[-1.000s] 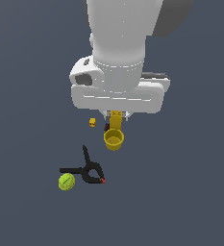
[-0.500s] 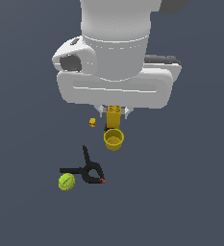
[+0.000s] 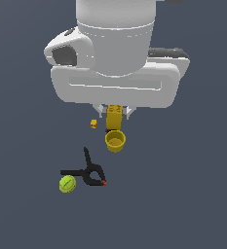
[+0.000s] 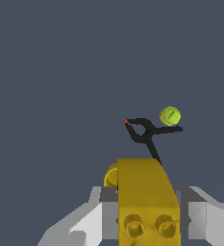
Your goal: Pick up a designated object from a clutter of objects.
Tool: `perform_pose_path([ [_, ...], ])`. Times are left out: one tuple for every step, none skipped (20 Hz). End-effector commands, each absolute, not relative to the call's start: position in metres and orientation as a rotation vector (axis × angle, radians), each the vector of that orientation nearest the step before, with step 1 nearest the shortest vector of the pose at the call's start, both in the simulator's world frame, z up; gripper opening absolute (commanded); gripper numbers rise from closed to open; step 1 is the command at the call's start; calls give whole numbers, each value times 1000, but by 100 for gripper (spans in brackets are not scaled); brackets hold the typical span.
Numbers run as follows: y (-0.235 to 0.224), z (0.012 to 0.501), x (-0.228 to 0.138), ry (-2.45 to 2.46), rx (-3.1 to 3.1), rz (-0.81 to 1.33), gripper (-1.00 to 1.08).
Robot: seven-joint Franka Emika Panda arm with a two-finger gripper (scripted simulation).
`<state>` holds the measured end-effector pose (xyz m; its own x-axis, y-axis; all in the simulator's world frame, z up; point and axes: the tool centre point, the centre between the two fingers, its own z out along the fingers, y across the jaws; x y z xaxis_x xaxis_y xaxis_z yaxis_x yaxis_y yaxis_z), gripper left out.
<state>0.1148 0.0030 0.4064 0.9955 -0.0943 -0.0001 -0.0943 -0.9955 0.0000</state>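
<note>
Mustard-yellow block point(image 4: 146, 197) clamped between the pincer point(image 4: 147, 216) fingers.

this is no home, kitchen or workshop but a bare simulated test scene: a flat, uniform slate-blue ground point(image 3: 193, 194) with no walls, furniture or horizon in either view. the surfaces are smooth and flatly shaded, as renders are. a few toy-like items lie scattered around a yellow cup point(image 3: 115, 141): a black clamp point(image 3: 89, 171) and a green ball point(image 3: 67, 184) near it, a tiny yellow cube point(image 3: 93, 124) just beside it. a white robot arm point(image 3: 115, 58) looms above the cup.
</note>
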Motion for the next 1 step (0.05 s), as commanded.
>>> perform_pose_path([
  [3,408,115,148,-3138,0,-100],
])
